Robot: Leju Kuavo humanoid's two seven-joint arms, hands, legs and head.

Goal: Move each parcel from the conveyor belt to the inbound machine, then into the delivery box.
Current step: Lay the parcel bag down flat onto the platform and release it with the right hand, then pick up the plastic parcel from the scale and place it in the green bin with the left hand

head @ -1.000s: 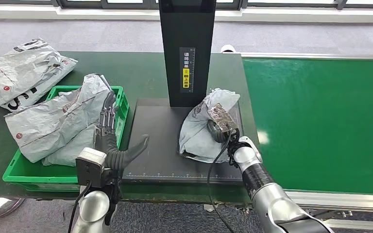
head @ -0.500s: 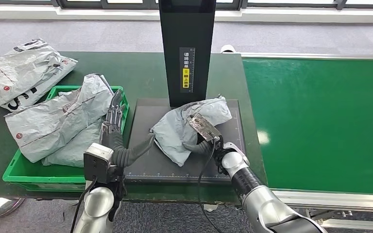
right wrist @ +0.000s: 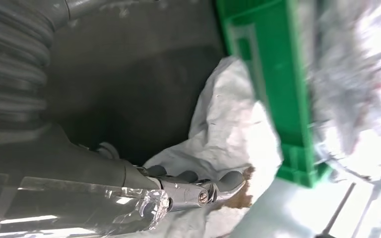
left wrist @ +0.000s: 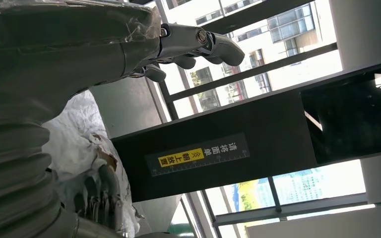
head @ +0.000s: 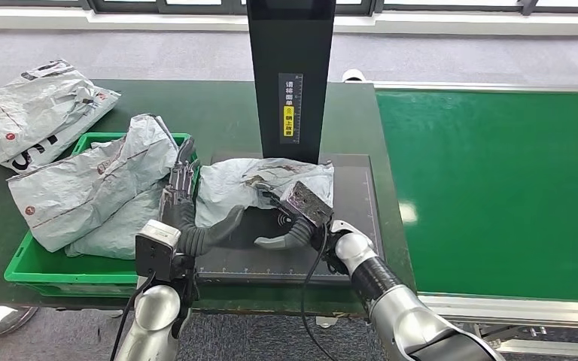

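Right hand (head: pixel 301 214) is letting go of the parcel (head: pixel 233 188) on the inbound machine (head: pixel 346 226); left hand (head: pixel 184 210), fingers spread, should take firm hold before lifting to the delivery box (head: pixel 22 271).

My head camera sits high and looks forward and down at the bench (head: pixel 218 105), with both arms coming in from below. My left wrist camera is close behind my left hand (left wrist: pixel 178 47) and tilts up at the black post (left wrist: pixel 238 144) and the windows. My right wrist camera is very close behind my right hand (right wrist: pixel 188 186), facing the green box (right wrist: pixel 273 89). All three views share the grey bag (head: pixel 248 188).
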